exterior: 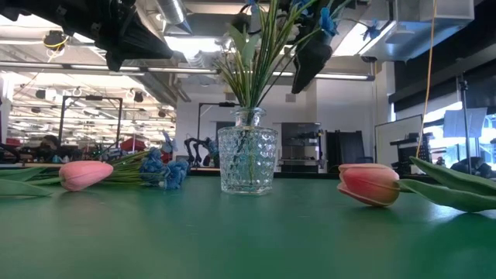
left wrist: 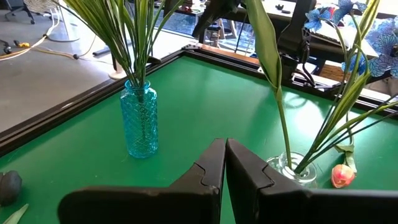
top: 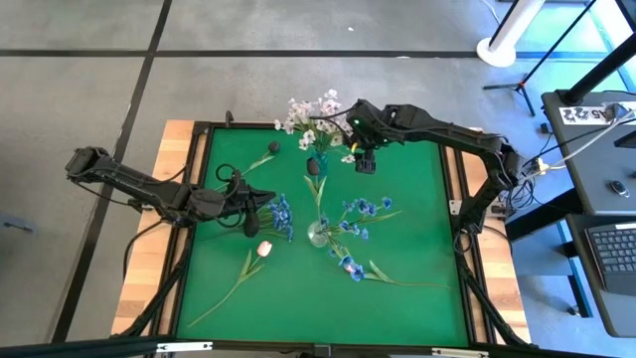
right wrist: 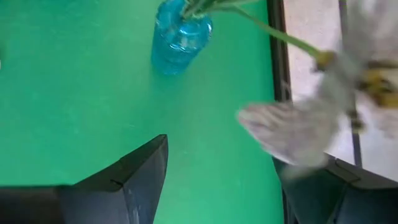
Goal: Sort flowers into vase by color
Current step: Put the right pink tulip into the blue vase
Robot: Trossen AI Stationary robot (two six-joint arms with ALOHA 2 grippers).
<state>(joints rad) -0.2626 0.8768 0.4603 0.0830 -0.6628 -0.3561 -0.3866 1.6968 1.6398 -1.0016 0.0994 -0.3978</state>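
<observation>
A blue glass vase [top: 318,159] holding white blossom sprigs [top: 313,114] stands at the table's far middle. A clear glass vase [top: 316,234] with blue flowers [top: 363,209] stands at the centre. My left gripper [top: 254,223] [left wrist: 225,152] hovers shut just left of a blue sprig [top: 279,214] lying on the mat. My right gripper [top: 365,162] [right wrist: 245,152] is open above the mat, right of the blue vase [right wrist: 180,34]; a blurred white blossom [right wrist: 292,130] shows before it. A pink tulip [top: 263,249] and a dark bud [top: 272,148] lie flat.
A second tulip [top: 348,266] lies right of the clear vase with its stem toward the right edge. A raised dark frame [top: 452,189] rims the green mat [top: 407,249]. Open mat lies at the near right and far right. A desk with a keyboard [top: 611,249] stands beyond the right edge.
</observation>
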